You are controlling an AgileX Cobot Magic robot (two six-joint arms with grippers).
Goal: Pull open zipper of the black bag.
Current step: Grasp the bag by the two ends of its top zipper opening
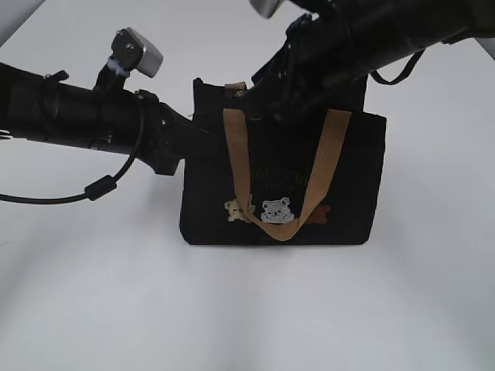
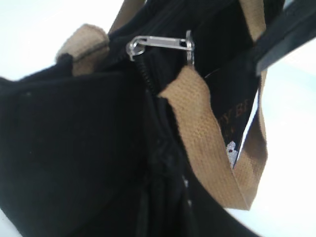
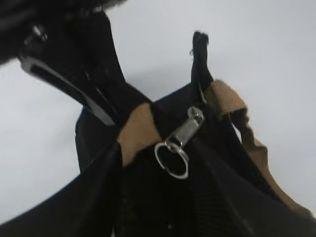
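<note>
The black bag (image 1: 340, 178) stands upright on the white table, bear patches facing me. My left gripper (image 1: 188, 137) is at the bag's upper left end; in the left wrist view black cloth (image 2: 89, 148) fills its jaws, so it looks shut on that end. The zipper (image 2: 146, 74) runs along the top, with its silver pull (image 2: 160, 43) lying flat. My right gripper (image 3: 158, 148) comes down on the top from the upper right, and its dark fingers (image 3: 98, 197) stand apart. The pull's ring (image 3: 172, 159) lies between the tips, not pinched.
Tan handles (image 1: 325, 162) droop over the bag's front and across the top beside the pull. The left arm's cable (image 1: 100, 188) loops down to the table on the left. White tabletop (image 1: 247, 309) surrounds the bag.
</note>
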